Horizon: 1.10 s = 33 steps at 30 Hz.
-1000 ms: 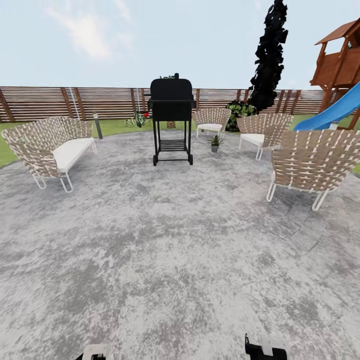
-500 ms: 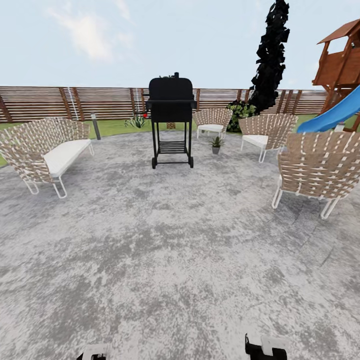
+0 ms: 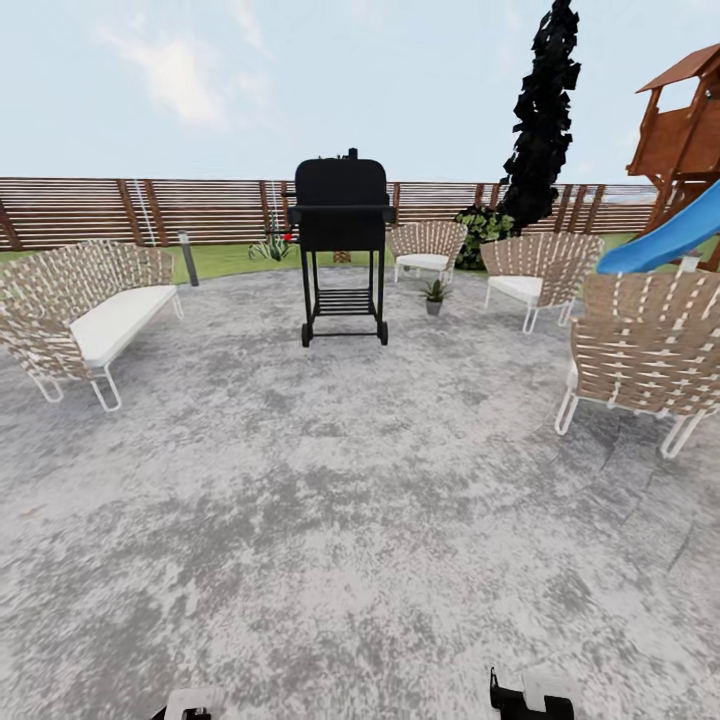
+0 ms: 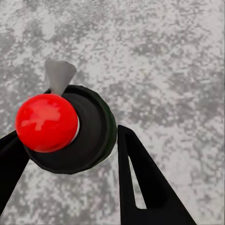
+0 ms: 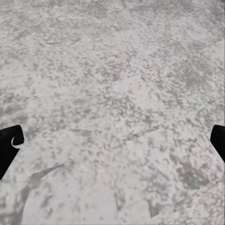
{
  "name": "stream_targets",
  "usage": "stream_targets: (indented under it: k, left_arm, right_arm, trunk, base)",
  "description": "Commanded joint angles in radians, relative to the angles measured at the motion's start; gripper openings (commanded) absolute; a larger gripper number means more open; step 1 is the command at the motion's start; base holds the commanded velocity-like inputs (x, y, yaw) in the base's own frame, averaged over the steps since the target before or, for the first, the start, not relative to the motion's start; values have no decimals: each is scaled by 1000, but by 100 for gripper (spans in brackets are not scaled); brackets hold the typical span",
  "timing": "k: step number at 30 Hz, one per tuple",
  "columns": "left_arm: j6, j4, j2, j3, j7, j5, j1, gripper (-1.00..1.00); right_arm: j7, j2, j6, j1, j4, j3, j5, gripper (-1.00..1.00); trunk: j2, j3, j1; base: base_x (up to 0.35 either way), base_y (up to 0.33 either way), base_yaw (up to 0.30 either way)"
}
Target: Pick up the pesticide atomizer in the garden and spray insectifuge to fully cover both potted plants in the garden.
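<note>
While the patio (image 3: 330, 520) is viewed from the head, one potted plant (image 3: 434, 295) is seen beside the grill (image 3: 342, 250). At the left wrist, the pesticide atomizer (image 4: 65, 129) is clamped between the left gripper (image 4: 70, 154) fingers. At the right wrist, the right gripper (image 5: 112, 145) is spread wide, empty.

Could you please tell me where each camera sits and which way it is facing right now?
Head view: high on the robot, facing forward over the patio toward the grill and fence; arm tips at the lower edge.
Left wrist view: looks down past the left gripper, which holds the spray bottle.
Right wrist view: looks down between spread fingers.
All share the patio.
</note>
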Motion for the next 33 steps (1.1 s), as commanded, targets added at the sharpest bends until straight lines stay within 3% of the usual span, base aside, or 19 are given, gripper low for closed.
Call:
stream_targets:
  k: [1, 17, 25, 33]
  left_arm:
    - [-3, 1, 0, 0, 1, 3, -1, -100]
    - [-3, 1, 0, 0, 1, 3, -1, -100]
    - [-3, 1, 0, 0, 1, 3, -1, -100]
    - [-3, 1, 0, 0, 1, 3, -1, -100]
  right_arm:
    - [-4, 0, -2, -1, 1, -7, 11, 100]
    - [-7, 0, -2, -1, 0, -7, 11, 100]
    - [-7, 0, -2, -1, 0, -7, 10, 100]
    - [-9, 2, -1, -1, 0, -8, 8, 100]
  trunk:
    - [0, -1, 0]
    - [0, -1, 0]
    - [0, -1, 0]
    - [0, -1, 0]
  base:
    - [336, 0, 0]
    - [336, 0, -5]
    - [336, 0, -234]
    - [336, 0, -37]
